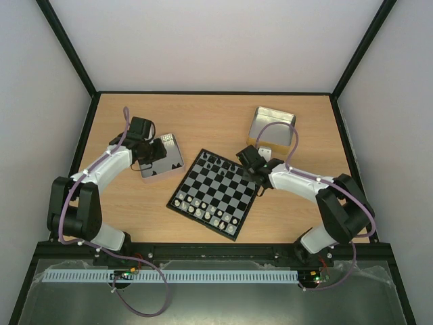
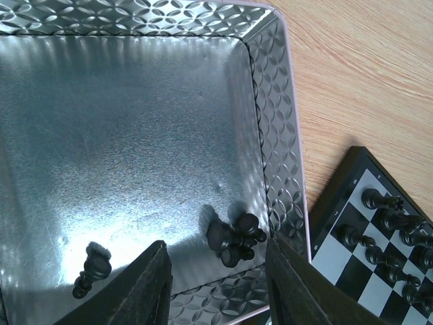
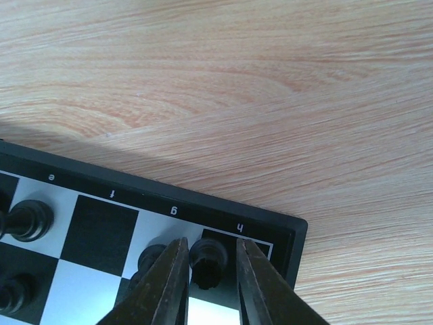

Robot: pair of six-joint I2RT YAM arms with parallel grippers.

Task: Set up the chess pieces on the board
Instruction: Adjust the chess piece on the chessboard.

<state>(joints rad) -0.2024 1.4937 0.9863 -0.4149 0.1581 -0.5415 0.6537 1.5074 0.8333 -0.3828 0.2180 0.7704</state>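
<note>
My right gripper (image 3: 211,249) is down at the board's (image 3: 101,233) corner square marked h. Its open fingers straddle a black chess piece (image 3: 207,264) standing there; the left finger touches it and a thin gap shows on the right. More black pieces (image 3: 27,220) stand along that row. My left gripper (image 2: 218,284) hangs open over a metal tray (image 2: 277,135), above a small cluster of lying black pieces (image 2: 235,238). Another black piece (image 2: 91,271) lies left of its fingers. From above, the board (image 1: 220,186) sits mid-table.
Pale pieces (image 1: 203,210) line the board's near rows. The left tray (image 1: 174,145) lies just left of the board. A second open metal tin (image 1: 272,128) stands at the back right, behind the right gripper (image 1: 245,162). Black frame walls enclose the table.
</note>
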